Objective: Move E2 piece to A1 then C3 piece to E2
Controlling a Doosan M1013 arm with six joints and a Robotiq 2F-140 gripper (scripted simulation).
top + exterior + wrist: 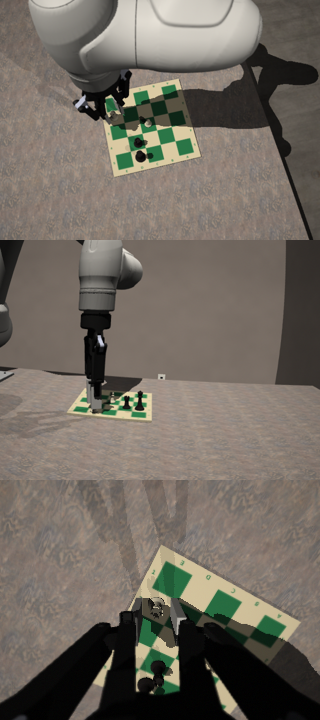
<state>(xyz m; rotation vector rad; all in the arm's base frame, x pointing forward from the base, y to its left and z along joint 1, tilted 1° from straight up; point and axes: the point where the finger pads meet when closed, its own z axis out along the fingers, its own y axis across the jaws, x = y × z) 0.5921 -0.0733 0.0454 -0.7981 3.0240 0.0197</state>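
A small green and cream chessboard [152, 126] lies on the table. A white piece [113, 116] stands upright on E2 at the board's left edge; it also shows in the wrist view [157, 607]. My gripper [113, 114] is down over it, with the fingers partly open on either side of the piece [157, 611] and a small gap on each side. A second white piece [148, 123] stands on C3, in the arm's shadow. Square A1 [169, 90] is empty. In the side view the fingers [94, 409] reach the board and hide the E2 piece.
A black rook [138, 141] stands on D4 and a taller black piece [140, 156] on D5; both show in the side view [126, 402] [139, 400]. The table's edge [279, 144] runs along the right. The arm's body fills the top of the overhead view.
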